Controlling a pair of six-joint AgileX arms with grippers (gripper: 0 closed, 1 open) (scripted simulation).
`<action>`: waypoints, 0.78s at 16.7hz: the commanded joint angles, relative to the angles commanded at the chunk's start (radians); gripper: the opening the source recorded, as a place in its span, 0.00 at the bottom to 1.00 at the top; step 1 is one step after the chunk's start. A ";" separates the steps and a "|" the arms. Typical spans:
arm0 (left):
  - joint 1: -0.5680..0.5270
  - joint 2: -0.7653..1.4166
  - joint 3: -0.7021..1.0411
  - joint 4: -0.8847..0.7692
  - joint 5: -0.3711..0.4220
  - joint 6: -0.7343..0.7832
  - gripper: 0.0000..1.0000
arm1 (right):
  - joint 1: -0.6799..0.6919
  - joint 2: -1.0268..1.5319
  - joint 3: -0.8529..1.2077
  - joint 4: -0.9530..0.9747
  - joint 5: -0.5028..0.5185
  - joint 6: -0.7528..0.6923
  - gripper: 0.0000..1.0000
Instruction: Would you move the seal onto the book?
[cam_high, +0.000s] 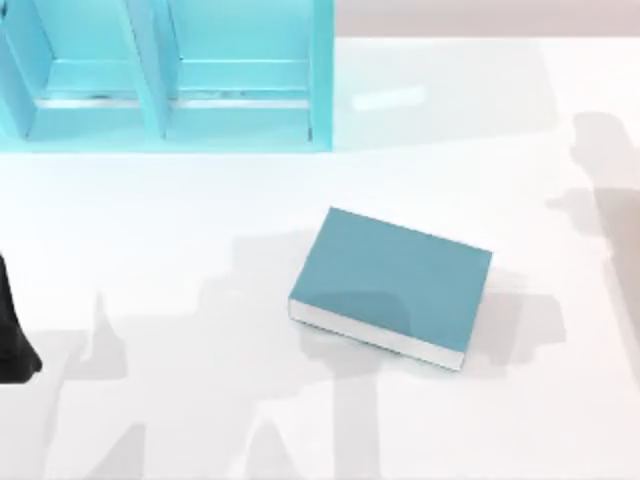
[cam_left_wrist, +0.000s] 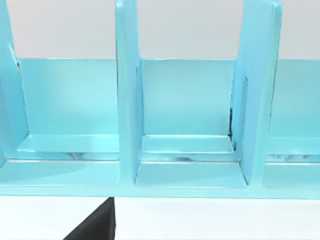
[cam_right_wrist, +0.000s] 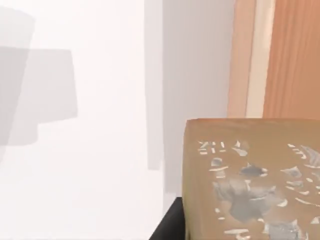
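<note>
The book (cam_high: 392, 285) lay flat on the white worktop (cam_high: 150, 230), a little right of the centre of the top view, turned at a slight angle, with its teal cover up and its white page edges along the lower side. Nothing rested on the cover. The light-cyan shelf unit (cam_high: 160, 75) stood in the upper left of the top view, well apart from the book, with its compartments open toward the worktop.

At the left edge of the top view, in the lower half, a dark part of the left arm (cam_high: 12, 335) reached into the frame. In the left wrist view the shelf unit (cam_left_wrist: 190, 130) was seen from the front with its upright dividers, and a dark finger (cam_left_wrist: 97, 225) stood at the lower edge; I cannot tell how far the left fingers were open.

In the right wrist view the seal (cam_right_wrist: 252, 180) was very near the camera, in the lower right of the frame, a tan-brown block with whitish marks on the face. A dark finger (cam_right_wrist: 170, 222) touched its side. Whether the right fingers were closed on the seal I cannot tell.
</note>
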 joint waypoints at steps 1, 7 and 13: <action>0.000 0.000 0.000 0.000 0.000 0.000 1.00 | 0.009 -0.006 -0.001 -0.012 0.006 0.008 0.00; 0.000 0.000 0.000 0.000 0.000 0.000 1.00 | 0.020 0.011 0.010 -0.009 0.004 0.017 0.00; 0.000 0.000 0.000 0.000 0.000 0.000 1.00 | 0.253 0.193 0.137 0.035 0.005 0.227 0.00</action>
